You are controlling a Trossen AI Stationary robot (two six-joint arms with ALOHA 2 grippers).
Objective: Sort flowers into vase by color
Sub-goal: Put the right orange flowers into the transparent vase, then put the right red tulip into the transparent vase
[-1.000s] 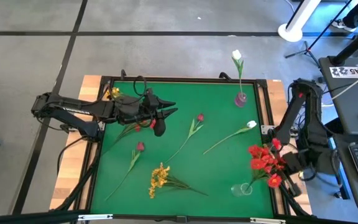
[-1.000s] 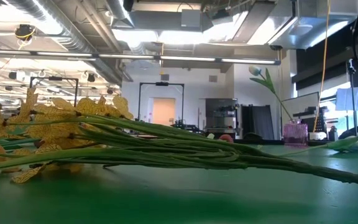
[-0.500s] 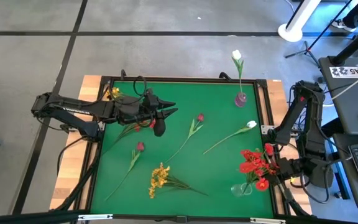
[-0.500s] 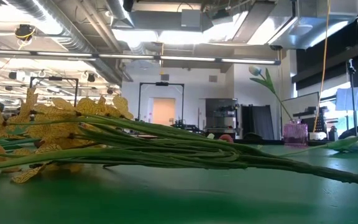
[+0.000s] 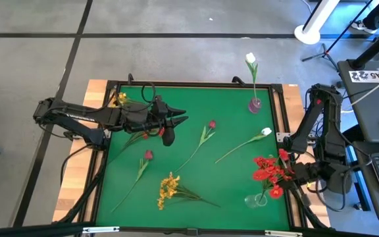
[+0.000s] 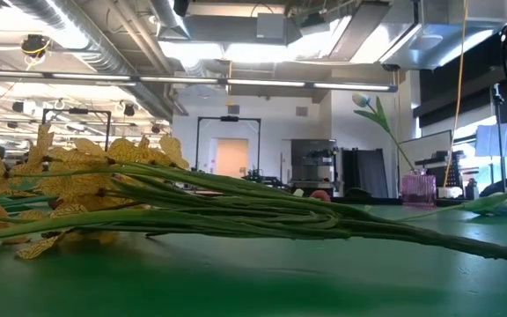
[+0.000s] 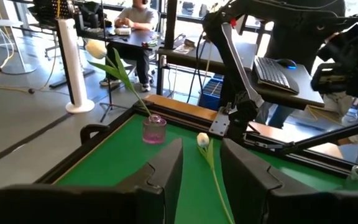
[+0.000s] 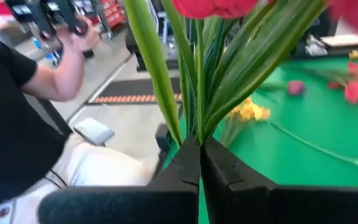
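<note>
Right wrist view: right gripper (image 8: 200,163), clamped on red flower cluster's (image 5: 270,172) stems, holds it over clear vase (image 5: 256,199) for insertion.

Left gripper (image 7: 201,180) waits part-open, empty.

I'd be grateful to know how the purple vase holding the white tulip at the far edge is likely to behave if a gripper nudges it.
The purple vase looks small and narrow, while its tulip stands tall and leans, so it is probably top-heavy and apt to tip. It seems to be thin clear material, likely light, so it may slide on the green mat rather than resist.
</note>
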